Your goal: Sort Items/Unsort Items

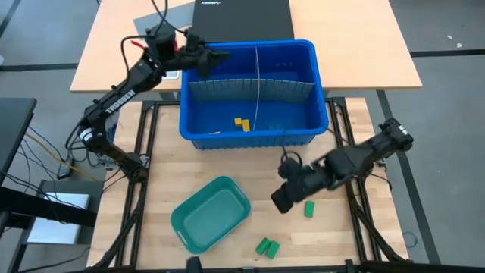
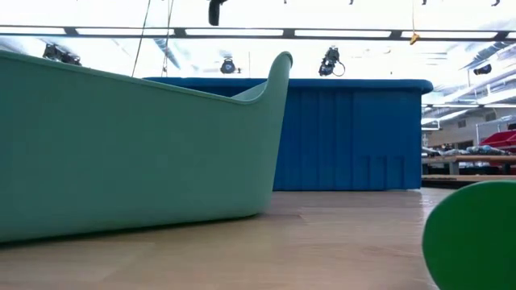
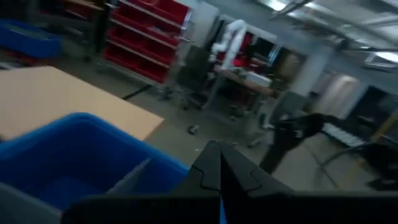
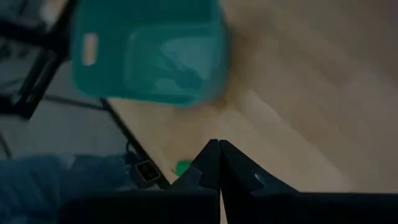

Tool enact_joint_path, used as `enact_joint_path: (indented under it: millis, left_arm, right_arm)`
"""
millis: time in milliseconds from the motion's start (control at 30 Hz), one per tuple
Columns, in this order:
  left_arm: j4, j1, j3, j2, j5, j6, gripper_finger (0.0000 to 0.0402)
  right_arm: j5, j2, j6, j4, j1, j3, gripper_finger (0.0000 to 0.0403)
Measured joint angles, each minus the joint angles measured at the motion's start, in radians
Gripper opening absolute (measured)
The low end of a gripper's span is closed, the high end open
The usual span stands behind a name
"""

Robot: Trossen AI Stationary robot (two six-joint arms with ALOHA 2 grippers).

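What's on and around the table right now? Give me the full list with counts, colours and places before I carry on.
blue bin: one, blue, far half of the table, with grey dividers inside
yellow blocks: two, yellow, on the bin floor, left of its long divider
teal tray: one, teal-green, near-left of the table, nothing visible inside
green blocks: two, green, side by side at the near edge
green block: one, green, on the table beside the right gripper
left gripper: shut, over the bin's far-left rim
right gripper: shut, high over the table, between tray and single green block
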Motion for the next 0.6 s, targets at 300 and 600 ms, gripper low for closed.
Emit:
enact_joint_path:
  millis: [300,600]
  left_arm:
    - [0.017,-0.038,-0.042,0.001,0.07,-0.018,0.0001]
    - [0.021,-0.038,-0.048,0.0,0.09,-0.023,0.0001]
  right_arm:
    - [-0.076,0.005,0.55,0.005,0.09,-0.264,0.0009]
    - [-0.177,0.006,0.81,0.079,0.115,-0.508,0.0061]
